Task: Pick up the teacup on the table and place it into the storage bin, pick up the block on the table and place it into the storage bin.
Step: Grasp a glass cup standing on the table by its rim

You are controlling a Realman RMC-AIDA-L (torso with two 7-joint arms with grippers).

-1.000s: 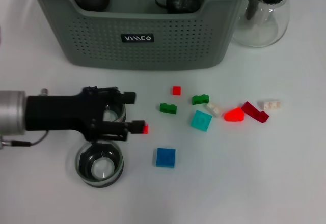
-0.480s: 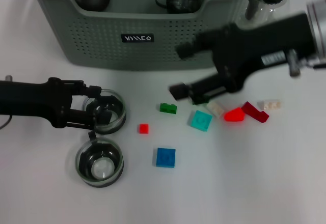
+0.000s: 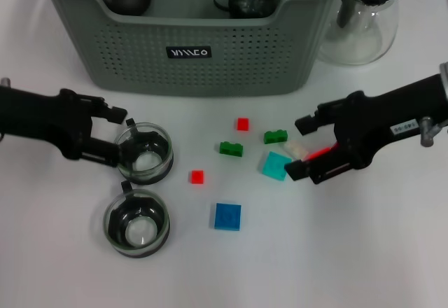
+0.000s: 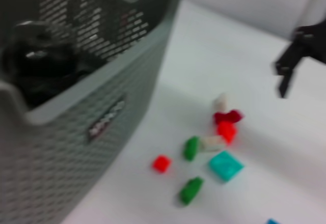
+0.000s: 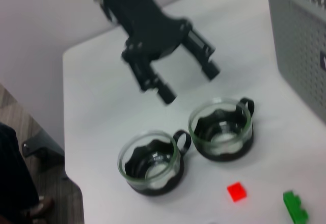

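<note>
L gripper (image 3: 119, 140) hovering w/ fingers spread, empty, just beside upper teacup (image 3: 144, 155), not gripping it. 2nd teacup (image 3: 137, 222) sitting nearer robot, untouched. R gripper (image 3: 299, 147) hanging w/ fingers apart, empty, over block cluster; teal block (image 3: 276, 165) just beside lower finger. Small red block (image 3: 197, 176) lying between cups & blue block (image 3: 228, 216). Storage bin (image 3: 210, 56) standing at far side of table, dark teaware showing inside.

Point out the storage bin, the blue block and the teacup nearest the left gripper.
storage bin (image 3: 231, 63), head view, on its perforated front wall.
blue block (image 3: 227, 217), head view, on its top face.
teacup (image 3: 144, 155), head view, on its glass bowl beside the left gripper (image 3: 117, 135).
</note>
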